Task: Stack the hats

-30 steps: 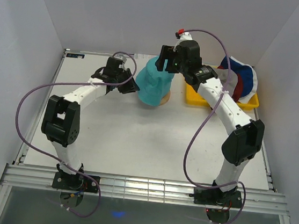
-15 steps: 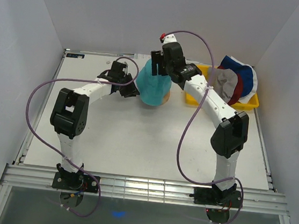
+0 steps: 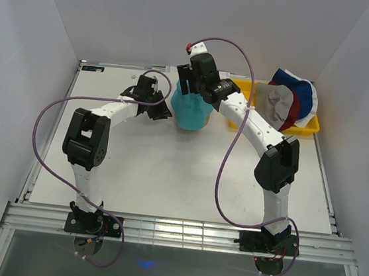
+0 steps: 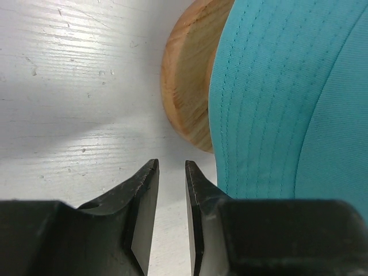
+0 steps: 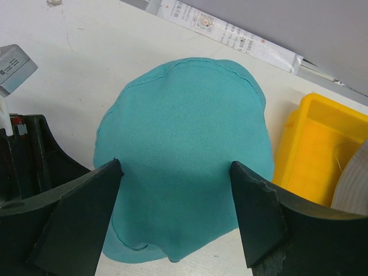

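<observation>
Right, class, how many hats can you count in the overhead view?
5: teal hat on the wooden stand; grey hat, dark red hat, white hat and navy hat piled in the yellow tray, back right. They overlap, so more may be hidden.

Wooden stand (image 4: 187,98) largely under teal hat (image 5: 184,155)

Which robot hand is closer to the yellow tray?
Right. The right gripper hovers over the teal hat, next to the yellow tray. The left gripper sits on the hat's other side, farther from the tray.
</observation>
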Tool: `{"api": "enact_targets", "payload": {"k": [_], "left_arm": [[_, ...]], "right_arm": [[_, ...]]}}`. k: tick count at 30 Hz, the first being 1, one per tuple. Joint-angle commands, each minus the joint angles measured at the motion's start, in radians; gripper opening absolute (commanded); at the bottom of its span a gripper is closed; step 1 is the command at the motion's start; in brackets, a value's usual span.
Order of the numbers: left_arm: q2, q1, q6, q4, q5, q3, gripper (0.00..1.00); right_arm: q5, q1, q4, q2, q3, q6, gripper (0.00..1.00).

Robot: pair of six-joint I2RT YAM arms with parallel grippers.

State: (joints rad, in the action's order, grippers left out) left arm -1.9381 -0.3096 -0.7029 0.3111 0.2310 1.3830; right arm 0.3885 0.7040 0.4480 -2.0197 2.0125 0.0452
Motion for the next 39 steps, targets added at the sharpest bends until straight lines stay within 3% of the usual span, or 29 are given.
{"api": "enact_targets", "payload": {"k": [1,39], "left_arm": [[0.068,0.000,0.020,0.011,-0.019,0.030,0.36],[0.301,0.001,0.108,0.109,-0.055,-0.004,0.40]], "right_arm": [[-0.008,-0.001,0.057,-0.057,0.038,-0.028,0.82],[-0.042,-0.003,0.044,0.110,0.040,0.005,0.88]]}}
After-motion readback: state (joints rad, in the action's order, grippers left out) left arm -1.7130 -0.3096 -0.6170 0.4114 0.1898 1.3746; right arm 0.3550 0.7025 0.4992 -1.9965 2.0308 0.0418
